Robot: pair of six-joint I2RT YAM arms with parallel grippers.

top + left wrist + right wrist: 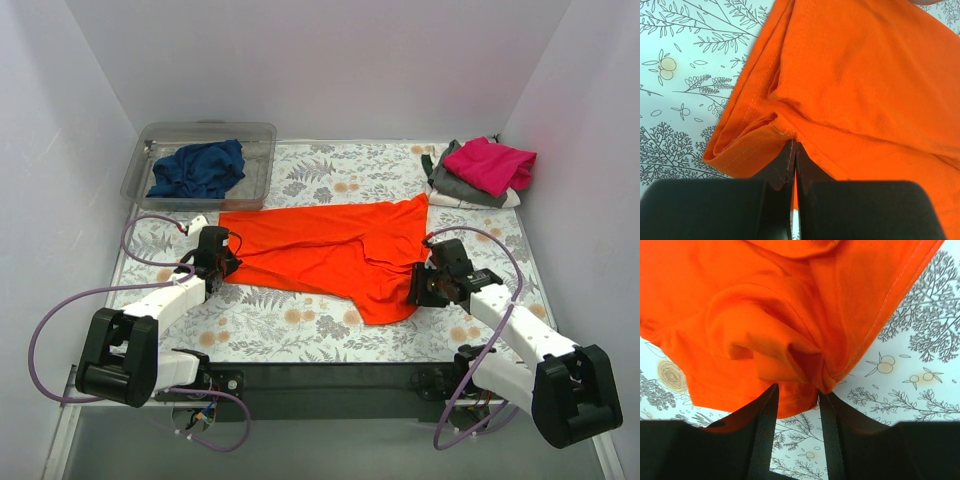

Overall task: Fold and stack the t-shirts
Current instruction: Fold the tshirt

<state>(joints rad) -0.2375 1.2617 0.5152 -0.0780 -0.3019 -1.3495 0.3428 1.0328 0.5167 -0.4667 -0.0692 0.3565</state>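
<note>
The bright orange-red t-shirt [330, 250] lies spread across the middle of the floral table, with a flap folded down at its right end. My left gripper [222, 262] is shut on its left edge; the left wrist view shows the jaws [795, 146] pressed together with orange cloth [865, 75] pinched between them. My right gripper [420, 285] sits at the shirt's lower right corner. Its jaws [797, 390] stand apart, a bunched fold of orange cloth [765, 300] resting at their tips, with table showing between them. The navy t-shirt [197, 168], magenta-pink t-shirt [490, 163] and grey t-shirt [460, 185] lie at the back.
The navy shirt lies crumpled inside a clear plastic tub [262, 150] at the back left. The pink shirt sits on the grey one in a pile at the back right corner, over something white [445, 200]. White walls close in the table on three sides.
</note>
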